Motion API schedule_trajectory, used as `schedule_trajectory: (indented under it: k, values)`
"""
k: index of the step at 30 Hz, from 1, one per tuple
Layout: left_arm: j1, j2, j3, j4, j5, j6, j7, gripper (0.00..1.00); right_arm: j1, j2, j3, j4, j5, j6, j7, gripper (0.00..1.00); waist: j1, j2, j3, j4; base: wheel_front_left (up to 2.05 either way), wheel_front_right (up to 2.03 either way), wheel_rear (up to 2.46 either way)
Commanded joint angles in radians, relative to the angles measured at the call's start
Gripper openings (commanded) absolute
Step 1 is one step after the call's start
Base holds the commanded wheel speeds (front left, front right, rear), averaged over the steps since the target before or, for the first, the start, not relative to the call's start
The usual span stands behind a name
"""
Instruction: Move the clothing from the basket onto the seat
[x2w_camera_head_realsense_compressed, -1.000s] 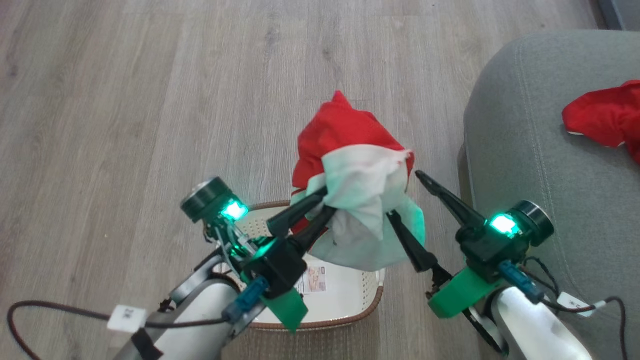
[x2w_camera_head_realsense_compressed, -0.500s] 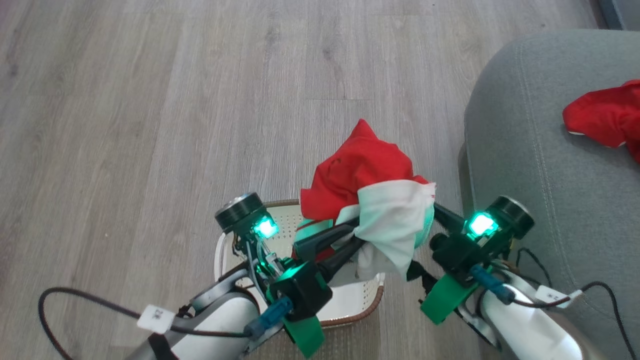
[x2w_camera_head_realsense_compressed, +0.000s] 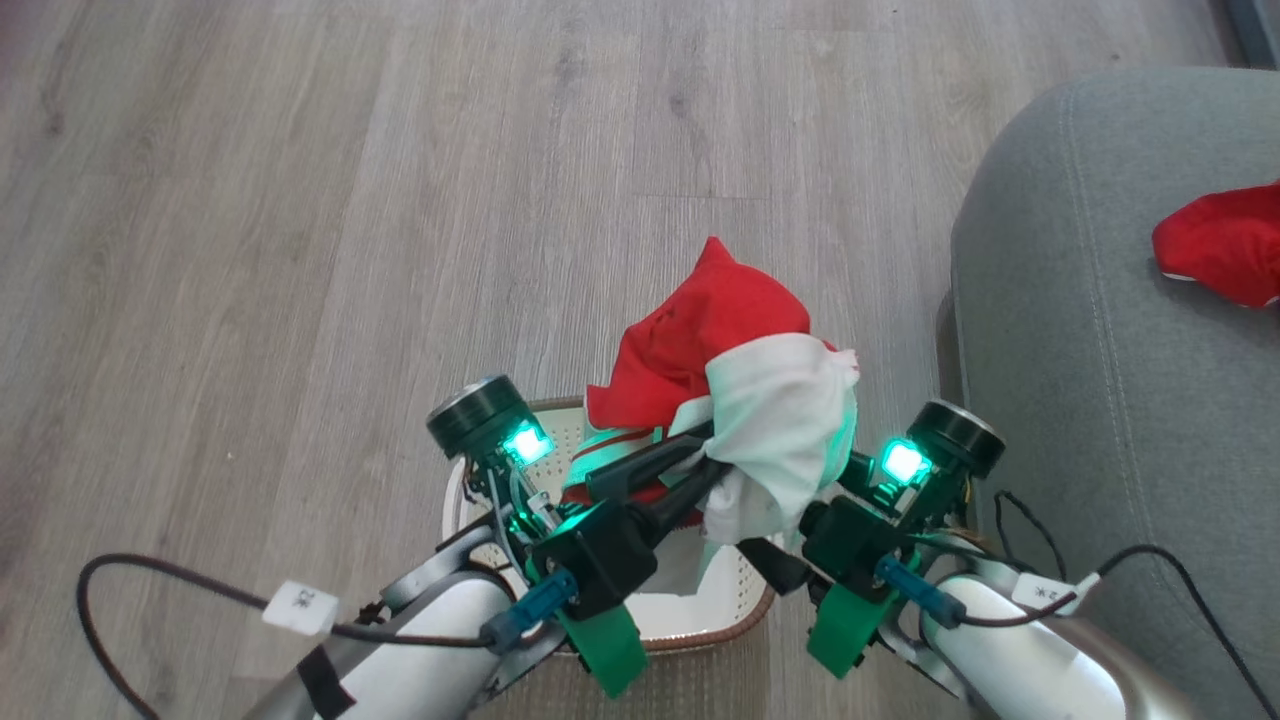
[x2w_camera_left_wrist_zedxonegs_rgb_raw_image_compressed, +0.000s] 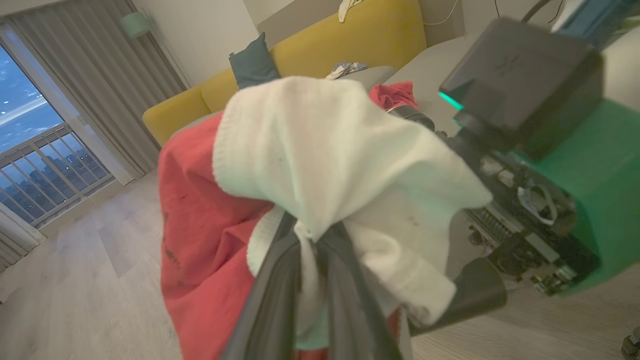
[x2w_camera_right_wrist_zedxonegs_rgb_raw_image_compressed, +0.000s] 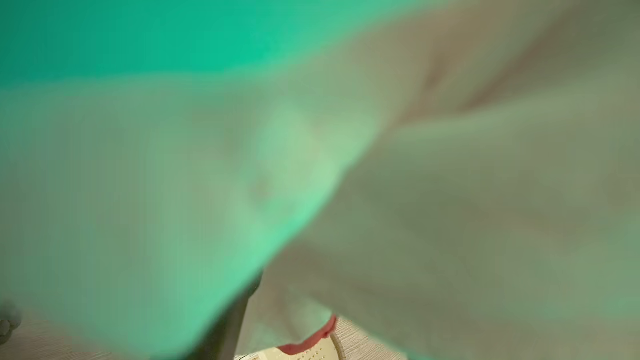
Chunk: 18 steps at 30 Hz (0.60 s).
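**Left hand** (x2w_camera_head_realsense_compressed: 700, 455): forearm rises from the lower left. Fingers are pressed together, pinching the white part of a red-and-white garment (x2w_camera_head_realsense_compressed: 740, 350).

**Right hand** (x2w_camera_head_realsense_compressed: 800, 510): reaches in from the lower right, fingers spread wide. The tips are buried under white folds, so contact cannot be told. Its wrist view is blurred pale fabric, tinted green.

**Red-and-white garment:** held above the basket (x2w_camera_head_realsense_compressed: 700, 640), bunched beyond the left fingertips.

**Red garment** (x2w_camera_head_realsense_compressed: 1220, 245): lies on the grey seat (x2w_camera_head_realsense_compressed: 1080, 380), well apart from both hands.
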Motion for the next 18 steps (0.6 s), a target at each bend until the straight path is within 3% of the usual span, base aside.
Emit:
schedule_trajectory:
  k: [1,12,13,14,18]
  values:
    - [-0.059,0.003,0.033,-0.028,-0.009,-0.001,-0.009,0.00,-0.030,0.017,0.007,-0.023,0.008,0.000,-0.006,1.00,0.0000,0.0000,0.001,0.001,0.00,0.00,0.00]
    - [-0.063,-0.007,0.013,-0.009,-0.026,-0.001,-0.009,0.00,-0.050,0.105,-0.017,0.020,0.042,0.000,-0.006,0.99,0.0000,0.0000,0.003,0.008,0.00,0.00,0.00]
    - [-0.063,-0.007,0.014,-0.007,-0.028,-0.001,-0.009,0.00,-0.052,0.114,-0.029,0.026,0.042,0.000,-0.006,0.33,0.0000,0.0000,0.002,0.009,0.00,0.00,0.00]
    - [-0.061,-0.008,0.017,-0.006,-0.029,-0.001,-0.009,0.00,-0.050,0.125,-0.041,0.030,0.048,0.000,-0.006,0.00,0.0000,0.0000,0.002,0.010,0.00,0.00,0.00]
    - [-0.056,-0.011,0.031,-0.001,-0.033,-0.001,-0.009,0.00,-0.041,0.148,-0.085,0.048,0.039,0.000,-0.006,0.00,0.0000,0.0000,0.003,0.012,0.00,0.00,0.00]
